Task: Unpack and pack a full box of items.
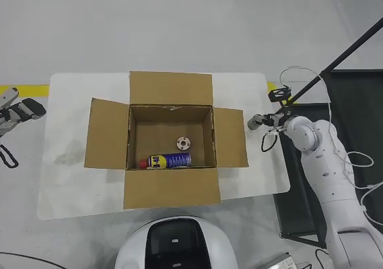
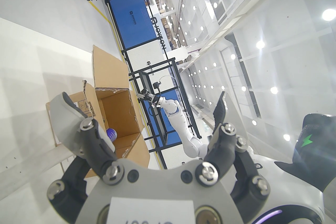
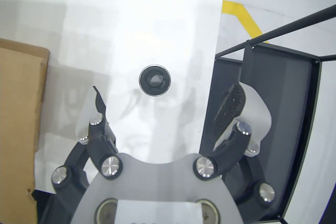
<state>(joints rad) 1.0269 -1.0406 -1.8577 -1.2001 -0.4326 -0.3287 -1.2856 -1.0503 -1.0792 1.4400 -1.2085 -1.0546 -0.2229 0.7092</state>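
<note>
An open cardboard box point(image 1: 171, 138) stands mid-table with all its flaps folded out. Inside lie a blue and yellow spray can point(image 1: 169, 161) and a small round metal part point(image 1: 183, 142). My right gripper point(image 1: 255, 122) hovers over the table's right edge, just beyond the right flap. In the right wrist view the right gripper point(image 3: 165, 93) is open above a black ring-shaped bearing point(image 3: 155, 80) lying on the table. My left gripper point(image 1: 21, 104) hangs off the table's left side. It is open and empty point(image 2: 141, 101), facing the box point(image 2: 115, 109), where the can's blue end point(image 2: 112, 134) shows.
The white table point(image 1: 70, 101) has bare room left of the box and behind it. A black metal rack point(image 1: 353, 134) stands against the table's right side, close under my right arm. A yellow floor line point(image 3: 244, 16) runs behind the table.
</note>
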